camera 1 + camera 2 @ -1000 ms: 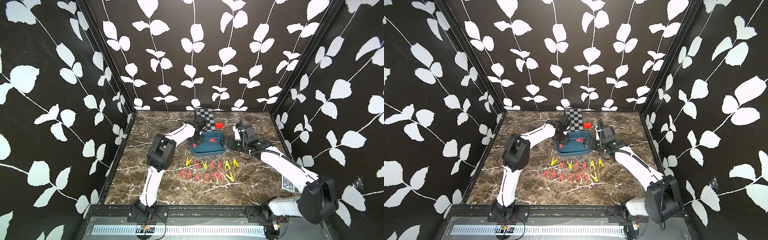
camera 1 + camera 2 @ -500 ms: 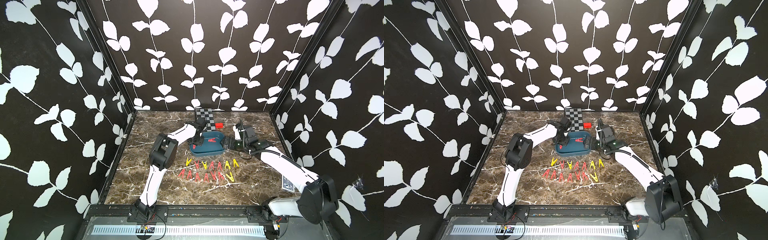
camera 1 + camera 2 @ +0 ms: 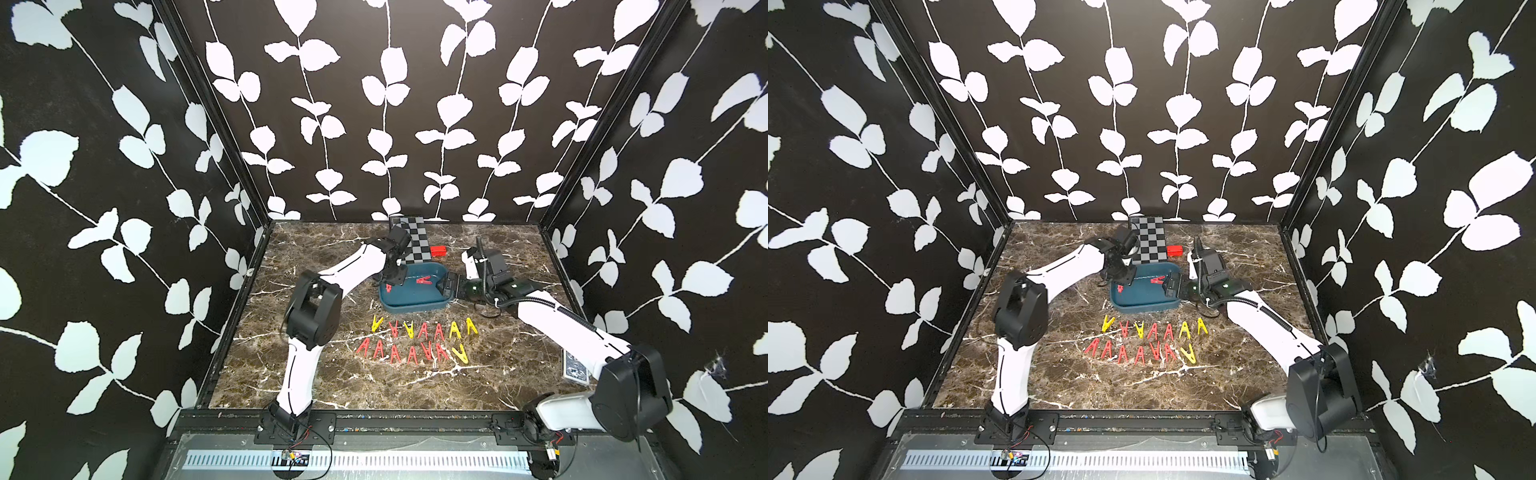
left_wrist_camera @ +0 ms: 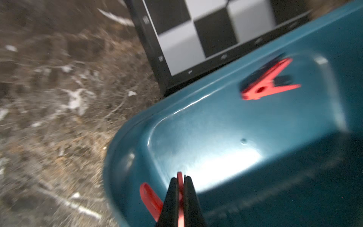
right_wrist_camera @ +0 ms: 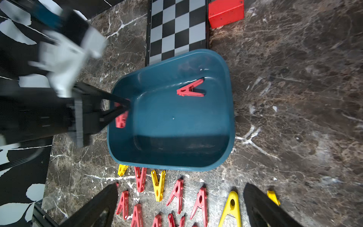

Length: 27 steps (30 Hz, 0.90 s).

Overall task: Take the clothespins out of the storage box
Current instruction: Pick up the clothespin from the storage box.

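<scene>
Found left gripper (image 3: 392,279) clenched on held clothespin (image 5: 121,119) above the left rim of storage box (image 3: 411,308); a second ago found the same fingers not yet fully closed. Noted right gripper (image 3: 448,286) unchanged: spread wide, grasping nothing, at the box's right rim. Counted one loose clothespin (image 3: 424,280) lying on the far part of the box floor. Recorded rows of clothespins (image 3: 419,340) on table (image 3: 332,386), just near of the box. Saw far rim meeting checkered board (image 3: 413,245), with red block (image 3: 438,250) beside it. Noted bare table left of box and near of rows.
</scene>
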Each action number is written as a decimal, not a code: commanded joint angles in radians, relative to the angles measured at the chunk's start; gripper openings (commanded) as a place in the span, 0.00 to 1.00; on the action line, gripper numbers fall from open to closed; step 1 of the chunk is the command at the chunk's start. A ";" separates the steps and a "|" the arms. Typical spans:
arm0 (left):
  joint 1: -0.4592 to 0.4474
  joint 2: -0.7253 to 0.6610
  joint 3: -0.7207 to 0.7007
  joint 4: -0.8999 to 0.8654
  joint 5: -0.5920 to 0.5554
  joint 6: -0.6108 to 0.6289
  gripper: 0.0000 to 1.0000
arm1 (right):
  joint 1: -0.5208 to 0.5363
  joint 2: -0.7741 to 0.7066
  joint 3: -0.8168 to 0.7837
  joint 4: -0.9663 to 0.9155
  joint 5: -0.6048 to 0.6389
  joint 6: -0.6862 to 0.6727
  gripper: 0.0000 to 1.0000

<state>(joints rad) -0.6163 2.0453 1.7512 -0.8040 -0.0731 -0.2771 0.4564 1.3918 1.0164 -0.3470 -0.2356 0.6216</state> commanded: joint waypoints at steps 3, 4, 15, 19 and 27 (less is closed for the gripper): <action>-0.003 -0.172 -0.093 -0.016 -0.040 -0.047 0.00 | 0.026 0.034 0.065 0.051 -0.028 0.007 0.99; -0.002 -0.197 -0.116 -0.014 -0.050 -0.050 0.00 | 0.032 0.044 0.072 0.051 -0.029 0.006 0.99; 0.044 -0.392 -0.392 0.005 -0.093 -0.092 0.00 | 0.104 0.159 0.179 0.054 -0.045 -0.006 0.99; 0.056 -0.406 -0.464 0.015 -0.101 -0.097 0.00 | 0.124 0.197 0.221 0.044 -0.051 -0.017 0.99; 0.070 -0.383 -0.564 0.078 -0.037 -0.127 0.00 | 0.145 0.242 0.254 0.031 -0.048 -0.020 0.99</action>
<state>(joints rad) -0.5526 1.6802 1.2140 -0.7559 -0.1394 -0.3801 0.5934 1.6196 1.2491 -0.3183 -0.2813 0.6090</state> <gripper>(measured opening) 0.060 0.989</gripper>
